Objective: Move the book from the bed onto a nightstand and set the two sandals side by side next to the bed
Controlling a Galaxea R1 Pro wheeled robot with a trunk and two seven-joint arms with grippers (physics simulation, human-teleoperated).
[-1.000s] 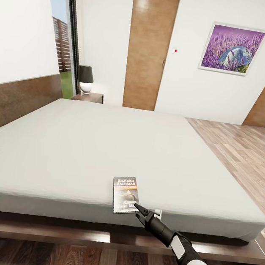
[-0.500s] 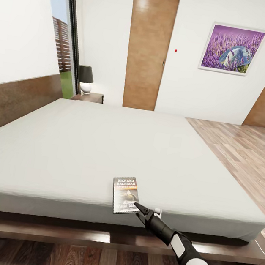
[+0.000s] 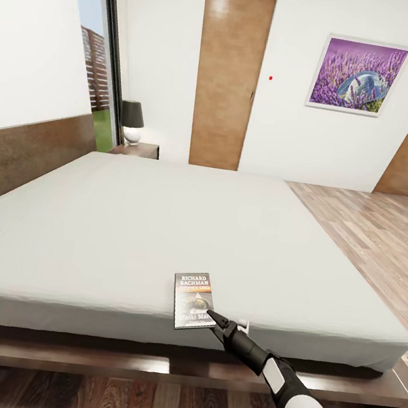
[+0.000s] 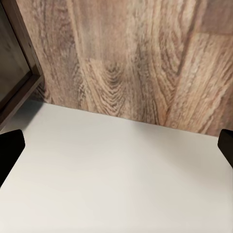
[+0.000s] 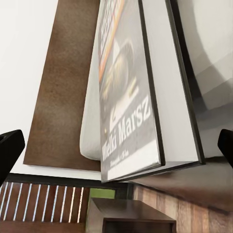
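A bedroom with white walls and a plank floor. A large low bed with a pale mattress and dark frame spans most of the head view. Behind its far corner, beside the window, a dark nightstand carries a small lamp.

The book lies flat on the mattress at the near edge, cover up. The right gripper reaches in from below on a white and black arm, its tip at the book's near right corner. In the right wrist view the book sits close between the two dark fingertips at the picture's edges, so the claw stands wide, not yet closed on anything.

The left gripper hangs over the floor near a white surface, its fingers also spread wide and holding nothing.

The step in hand appears to be grasping the book. Next, the right claw likely needs to close on the book's edge, lift it, and carry it to the nightstand, which stands well apart across the bed.
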